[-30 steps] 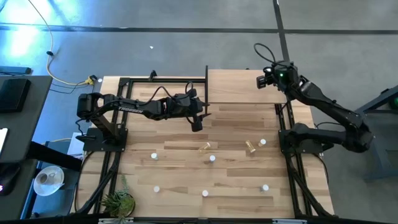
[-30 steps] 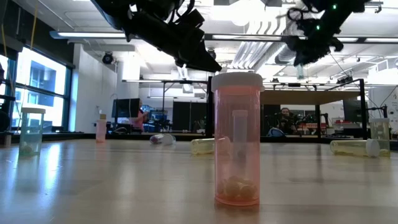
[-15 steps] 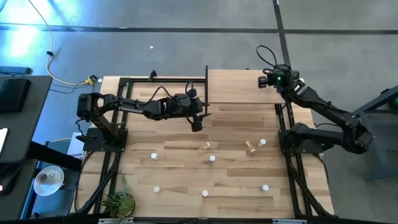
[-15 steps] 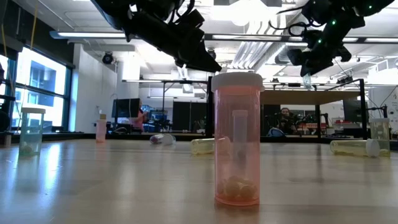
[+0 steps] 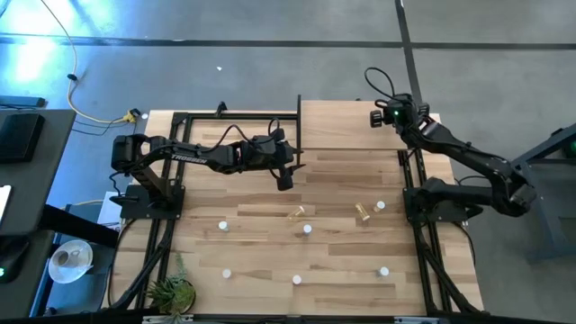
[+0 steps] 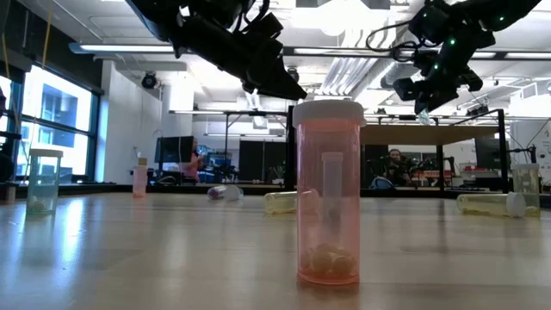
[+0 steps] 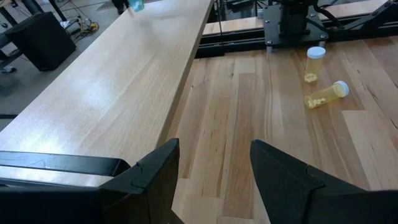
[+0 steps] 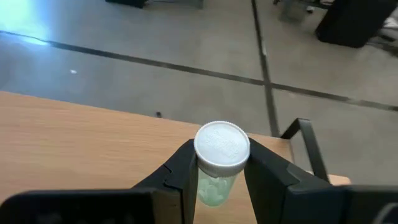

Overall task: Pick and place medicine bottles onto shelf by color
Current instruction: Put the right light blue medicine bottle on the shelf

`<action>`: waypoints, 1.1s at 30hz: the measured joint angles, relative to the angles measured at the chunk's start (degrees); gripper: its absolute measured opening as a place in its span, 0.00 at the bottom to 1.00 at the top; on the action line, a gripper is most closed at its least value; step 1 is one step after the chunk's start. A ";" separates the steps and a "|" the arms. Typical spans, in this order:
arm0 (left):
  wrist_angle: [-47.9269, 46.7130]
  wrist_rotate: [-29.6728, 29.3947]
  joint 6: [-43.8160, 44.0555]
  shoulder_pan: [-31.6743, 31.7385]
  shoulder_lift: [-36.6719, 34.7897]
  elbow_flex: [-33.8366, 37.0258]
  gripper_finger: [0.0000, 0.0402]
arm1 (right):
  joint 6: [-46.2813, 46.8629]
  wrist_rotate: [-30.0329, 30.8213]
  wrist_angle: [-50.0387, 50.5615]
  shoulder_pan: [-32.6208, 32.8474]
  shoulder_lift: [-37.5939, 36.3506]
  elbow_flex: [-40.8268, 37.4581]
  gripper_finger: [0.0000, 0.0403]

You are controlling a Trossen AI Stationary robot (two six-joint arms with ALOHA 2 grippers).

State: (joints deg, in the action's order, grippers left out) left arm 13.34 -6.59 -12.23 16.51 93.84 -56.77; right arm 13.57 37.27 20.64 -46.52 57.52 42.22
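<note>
Grey concrete floor surrounds the plank worktop (image 5: pixel 270 243), with a dark desk at the far left of the high view and a small potted plant (image 5: pixel 171 292) at the worktop's near left corner. Over the left-centre of the worktop the left claw (image 5: pixel 284 180) hangs with its fingers (image 7: pixel 155 171) spread apart and nothing between them; it sits just beside the left edge of the shelf (image 5: pixel 346 126), the pale-wood board with black uprights along the worktop's far side.

Loose medicine bottles are scattered over the planks: white caps (image 5: pixel 223 226) dot the near half, a toppled yellow bottle (image 5: pixel 295 212) lies near the middle, and further right another yellow bottle on its side (image 5: pixel 363 214) rests just beside an upright yellow one (image 5: pixel 380 206). In the low view a red bottle (image 6: pixel 328 191) with pills at its bottom stands closest to the camera, a pale green one (image 6: pixel 43 180) upright at the far left.

At the right, the right claw (image 5: pixel 389 114) is over the shelf's far right corner, clamped on a green bottle (image 8: pixel 219 163) with a white cap (the wrist view shows both fingers (image 8: pixel 267 174) pressed against the body just below the cap). The bottle is held above the shelf board, clear of it in the low view (image 6: pixel 423 110)
</note>
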 joint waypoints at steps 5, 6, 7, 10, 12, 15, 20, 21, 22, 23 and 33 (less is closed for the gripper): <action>0.00 0.00 0.00 0.00 0.00 0.00 0.46 | -0.03 2.22 -0.41 0.04 1.67 0.00 0.25; 0.00 0.00 0.00 0.00 0.00 0.00 0.46 | 0.00 2.26 -0.40 0.02 1.80 0.00 0.25; 0.00 0.00 0.00 0.00 0.00 0.00 0.46 | 0.12 2.22 -0.34 0.04 1.86 0.00 0.25; 0.00 0.00 0.00 0.00 0.00 0.00 0.46 | 1.65 1.39 -0.32 0.04 1.83 0.00 0.25; 0.00 0.00 0.00 0.00 0.00 0.00 0.46 | 1.99 1.19 -0.27 0.03 1.83 0.00 0.25; 0.00 -0.01 0.00 0.00 0.00 0.00 0.46 | 2.00 1.07 -0.33 0.02 2.13 0.00 0.25; 0.00 -0.02 0.00 0.00 0.00 0.00 0.46 | 1.50 0.69 -0.90 0.04 3.52 0.02 0.25; 0.00 -0.02 0.00 0.00 0.00 0.00 0.46 | 1.48 1.02 -1.22 0.04 3.82 0.02 0.25; 0.00 -0.02 0.00 0.00 0.00 0.00 0.46 | 1.44 1.73 -1.42 0.04 4.05 0.04 0.25; -0.02 -0.02 0.00 0.00 0.00 0.00 0.46 | 1.42 2.16 -1.52 0.04 4.19 0.04 0.25; -0.22 -0.02 0.00 0.00 0.00 0.00 0.46 | 0.71 2.17 -1.43 0.00 4.33 0.04 0.25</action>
State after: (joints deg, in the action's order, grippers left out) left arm 13.13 -6.61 -12.23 16.51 93.84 -56.77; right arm 14.28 39.43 19.21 -46.52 61.84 42.26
